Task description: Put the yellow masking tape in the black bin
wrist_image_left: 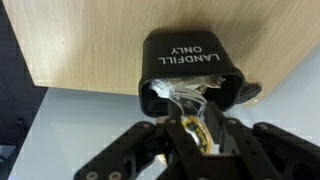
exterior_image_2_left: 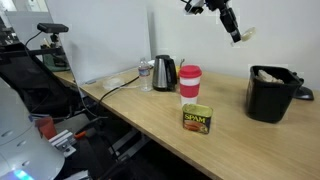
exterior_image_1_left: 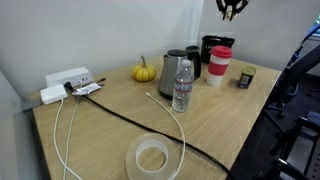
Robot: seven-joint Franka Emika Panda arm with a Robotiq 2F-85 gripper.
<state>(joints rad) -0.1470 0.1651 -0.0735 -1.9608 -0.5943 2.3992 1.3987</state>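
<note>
My gripper point(wrist_image_left: 198, 140) is shut on the yellow masking tape point(wrist_image_left: 199, 132), a small roll held between the black fingers. In the wrist view it is above the black bin point(wrist_image_left: 190, 62), which is marked "LANDFILL ONLY" and has some trash inside. In an exterior view the gripper point(exterior_image_2_left: 236, 32) hangs high in the air, up and to the left of the black bin point(exterior_image_2_left: 270, 97) on the table's far end. In an exterior view only the gripper's tip point(exterior_image_1_left: 231, 9) shows at the top edge; the bin is in view there.
On the wooden table stand a Spam can point(exterior_image_2_left: 197, 118), a red-lidded cup point(exterior_image_2_left: 189, 83), a kettle point(exterior_image_2_left: 164, 72), a water bottle point(exterior_image_1_left: 182, 85), a mini pumpkin point(exterior_image_1_left: 144, 72), a large translucent tape roll point(exterior_image_1_left: 151, 157) and a power strip point(exterior_image_1_left: 67, 80) with cables.
</note>
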